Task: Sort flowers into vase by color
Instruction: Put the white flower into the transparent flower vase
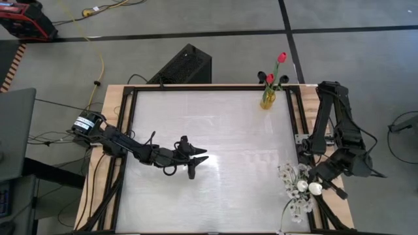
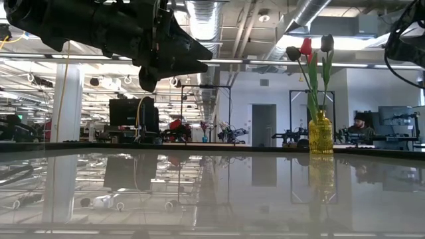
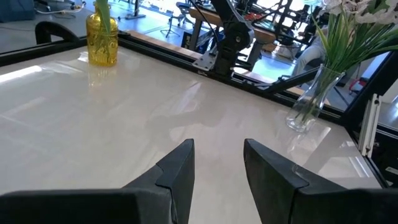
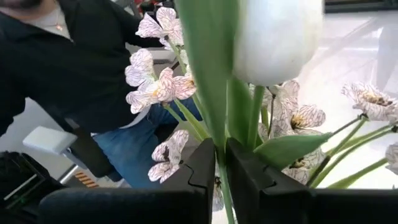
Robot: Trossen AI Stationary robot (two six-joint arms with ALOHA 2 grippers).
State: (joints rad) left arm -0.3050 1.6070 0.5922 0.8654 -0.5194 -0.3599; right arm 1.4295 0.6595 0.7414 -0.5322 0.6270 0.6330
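Observation:
A yellow vase [image 1: 267,99] stands near the table's far right corner and holds two red tulips [image 1: 281,57] and dark tulips [image 2: 327,43]. A clear vase [image 3: 309,101] near the near right corner holds white veined blossoms [image 1: 290,176] on green stems. Two white tulip heads [image 1: 308,187] show beside those blossoms. My right gripper [image 4: 219,171] is there, shut on a white tulip [image 4: 277,37]. My left gripper [image 3: 217,165] hovers open over the table's left middle, above bare surface. My right gripper pinches the white tulip's green stem [image 4: 219,186] between its two fingers, below the head and beside a broad leaf [image 4: 211,87]. The fingers lie across the stem. The head stands up past the fingertips; the stem's lower end is hidden by the gripper.
A black metal frame [image 1: 124,130] borders the white tabletop. A person in a dark top and jeans [image 4: 81,74] is seated just beyond the table's near side, behind the blossoms. A black box [image 1: 183,65] sits beyond the far edge.

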